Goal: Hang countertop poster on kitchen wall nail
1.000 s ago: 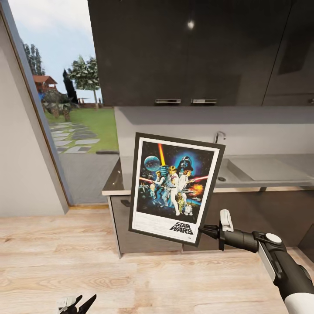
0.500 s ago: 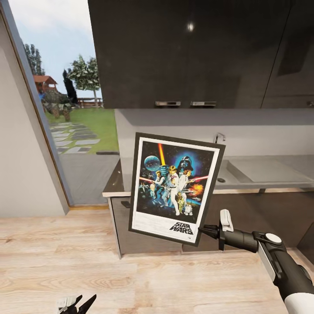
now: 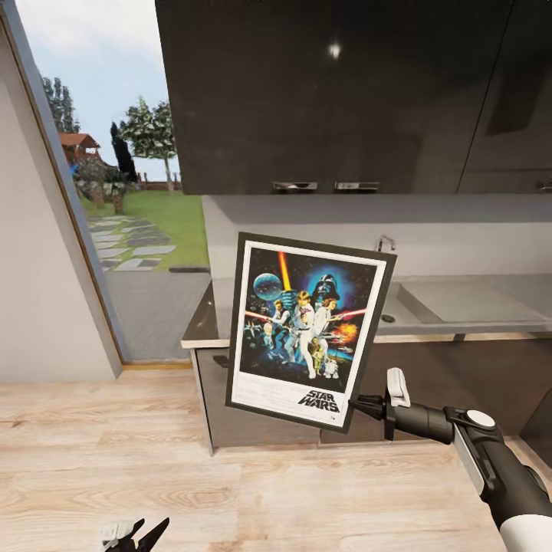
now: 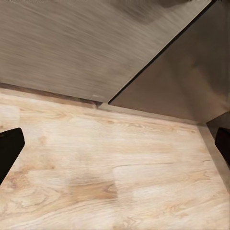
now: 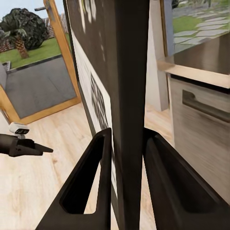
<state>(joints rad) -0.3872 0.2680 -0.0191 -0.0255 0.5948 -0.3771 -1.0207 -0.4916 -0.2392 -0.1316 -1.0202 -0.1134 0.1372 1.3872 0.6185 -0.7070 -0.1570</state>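
- Down at the lower left of my head view I see my left gripper point(image 3: 132, 532) hanging low over the wood floor point(image 3: 92, 460), fingers spread and empty.
- One poster point(image 3: 309, 330) sits mid-view, lifted clear of the kitchen countertop point(image 3: 475, 322) and tilted slightly, in front of the dark lower cabinets.
- My right gripper point(image 3: 356, 404) is clamped on the poster's lower right edge; from the wrist, both fingers point(image 5: 86, 184) pinch the frame point(image 5: 129, 96).
- Three handles point(image 3: 294, 185) show on the upper cabinets.
- Against the earlier frames, poster and arms look unmoved; only the background has shifted slightly.
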